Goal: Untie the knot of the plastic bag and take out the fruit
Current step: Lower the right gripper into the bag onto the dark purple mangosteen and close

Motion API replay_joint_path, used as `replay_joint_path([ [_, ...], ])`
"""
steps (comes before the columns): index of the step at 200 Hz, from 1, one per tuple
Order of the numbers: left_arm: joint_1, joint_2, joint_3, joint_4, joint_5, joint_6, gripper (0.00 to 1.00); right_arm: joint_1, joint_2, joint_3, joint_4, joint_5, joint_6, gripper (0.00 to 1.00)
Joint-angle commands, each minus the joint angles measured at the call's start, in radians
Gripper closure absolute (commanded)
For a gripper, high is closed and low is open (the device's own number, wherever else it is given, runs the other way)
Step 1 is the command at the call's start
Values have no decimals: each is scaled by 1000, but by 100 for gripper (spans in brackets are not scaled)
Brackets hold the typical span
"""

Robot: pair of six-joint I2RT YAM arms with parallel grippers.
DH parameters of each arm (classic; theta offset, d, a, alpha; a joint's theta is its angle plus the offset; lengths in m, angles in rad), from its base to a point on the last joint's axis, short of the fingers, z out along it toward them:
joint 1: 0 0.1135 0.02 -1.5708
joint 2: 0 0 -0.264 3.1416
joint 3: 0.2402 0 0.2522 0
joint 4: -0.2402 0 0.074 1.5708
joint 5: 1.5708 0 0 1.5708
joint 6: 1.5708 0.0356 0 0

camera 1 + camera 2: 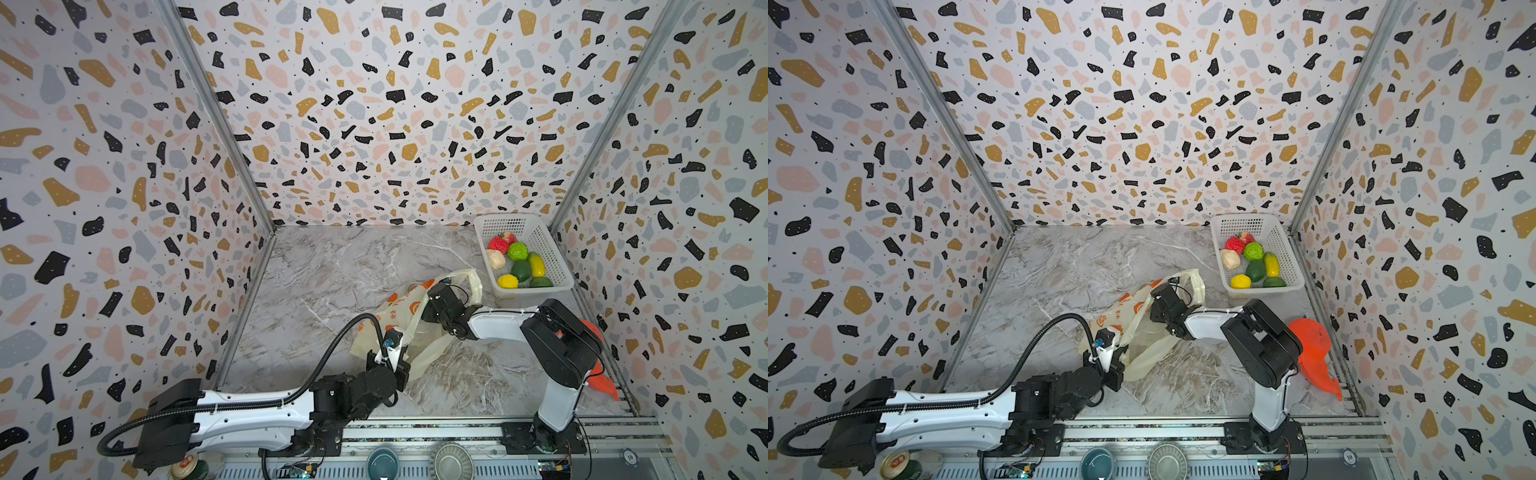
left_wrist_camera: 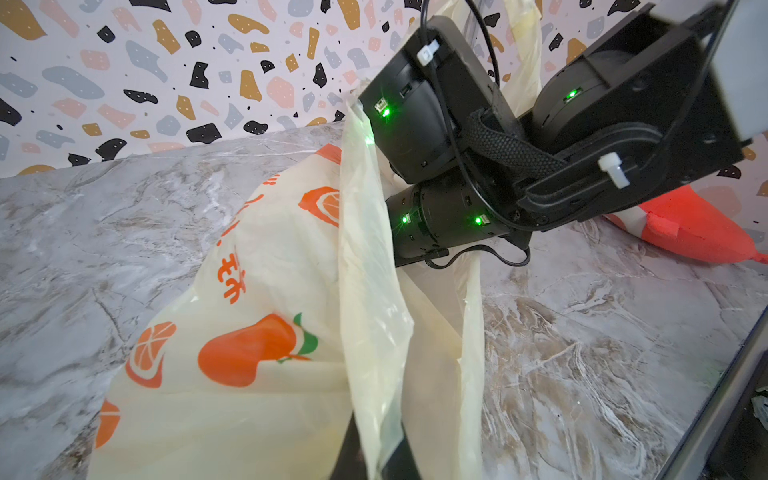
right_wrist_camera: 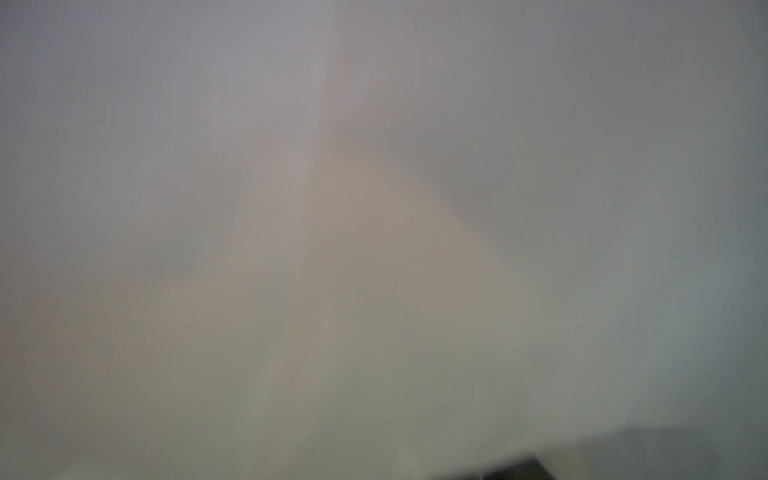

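Plastic bag (image 1: pixel 390 316), pale yellow with orange prints, slumped near the middle of the marble surface (image 1: pixel 316 266), slightly toward its front edge. Left hand (image 2: pixel 376 457) clenched on a fold at the bag's near side. Right arm (image 1: pixel 498 322) reaches in from the right edge. The right hand is buried among the bag's folds, so whether it is released or clenched cannot be told. Fruit (image 1: pixel 521 270) lies in a white basket (image 1: pixel 511 226) at the far right corner, near the bag's far end.
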Motion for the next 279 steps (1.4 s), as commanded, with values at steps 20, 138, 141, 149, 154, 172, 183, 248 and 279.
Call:
replay_joint_path([
  [20, -5, -2, 28, 50, -35, 1, 100, 11, -91, -23, 1, -44, -26, 48],
  [138, -5, -29, 13, 42, -128, -19, 100, 135, -294, -156, -72, -353, -90, 48],
  [141, -5, -33, 12, 41, -130, -18, 100, 139, -297, -158, -78, -351, -93, 48],
  [149, -5, -40, 10, 36, -135, -19, 100, 150, -301, -160, -96, -329, -102, 47],
  [154, -5, -43, 9, 34, -135, -19, 100, 157, -301, -159, -110, -307, -112, 47],
  [172, -5, -51, 4, 29, -136, -21, 100, 162, -276, -125, -205, -216, -130, 43],
  [183, -5, -52, 6, 22, -134, -21, 100, 158, -260, -96, -261, -184, -141, 37],
  [248, -4, -63, 12, 2, -131, -18, 100, 195, -353, -7, -411, -214, -143, 16],
  [279, -5, -66, 16, 2, -134, -20, 100, 211, -366, -17, -418, -279, -124, 16],
])
